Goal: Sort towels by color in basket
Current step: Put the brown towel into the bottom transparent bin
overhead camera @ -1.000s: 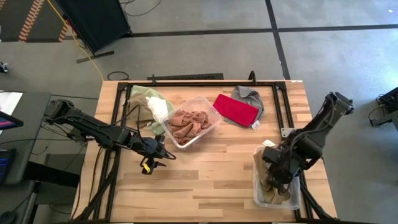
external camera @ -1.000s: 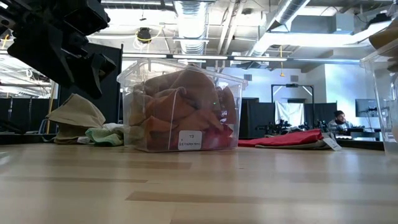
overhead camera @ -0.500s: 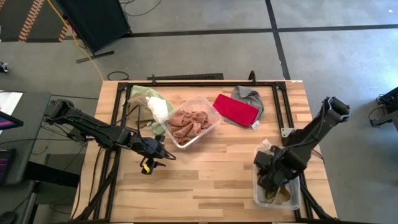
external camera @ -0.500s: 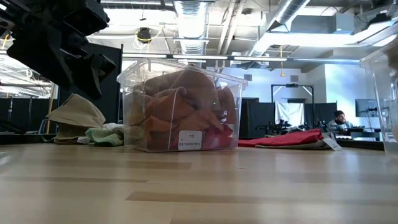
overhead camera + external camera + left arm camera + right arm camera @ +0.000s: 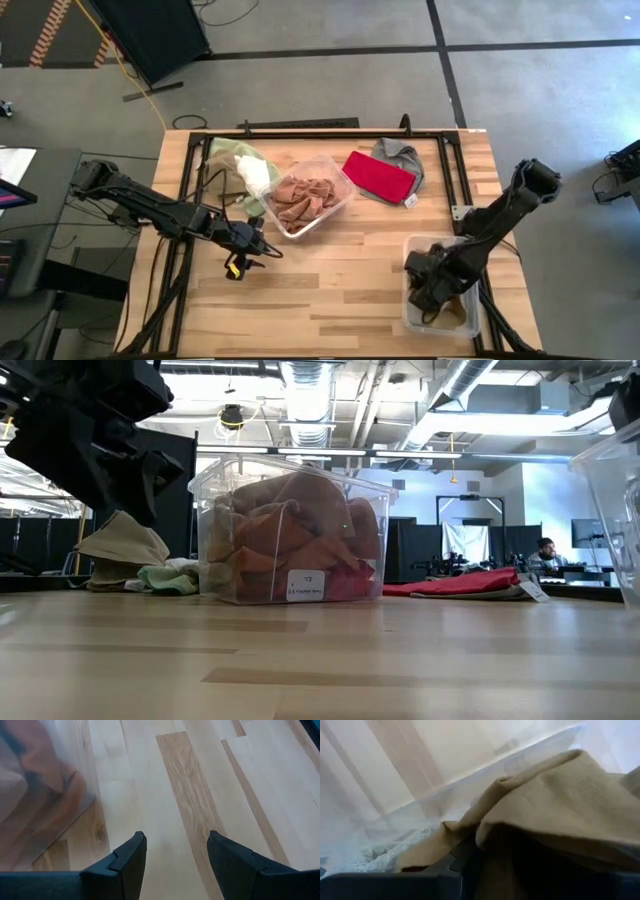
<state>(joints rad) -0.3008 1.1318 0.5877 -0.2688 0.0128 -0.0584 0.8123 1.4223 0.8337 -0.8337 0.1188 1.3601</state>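
Since the earlier frame, the right end effector [image 5: 432, 292] has sunk lower into the clear plastic bin at the near right desk corner [image 5: 412, 318], fingers part-closed on a tan-brown soft towel [image 5: 555, 795]. The left end effector [image 5: 175, 855] hovers open and empty above the wooden desk [image 5: 340, 270]. Progress is partial: rust-orange crumpled towels [image 5: 305, 195] fill the clear central bin [image 5: 345, 182]. Remaining unsorted: a flat red towel [image 5: 378, 176] overlapping a grey one [image 5: 402, 153], and pale green [image 5: 232, 152] and white [image 5: 258, 176] cloths heaped beside the central bin.
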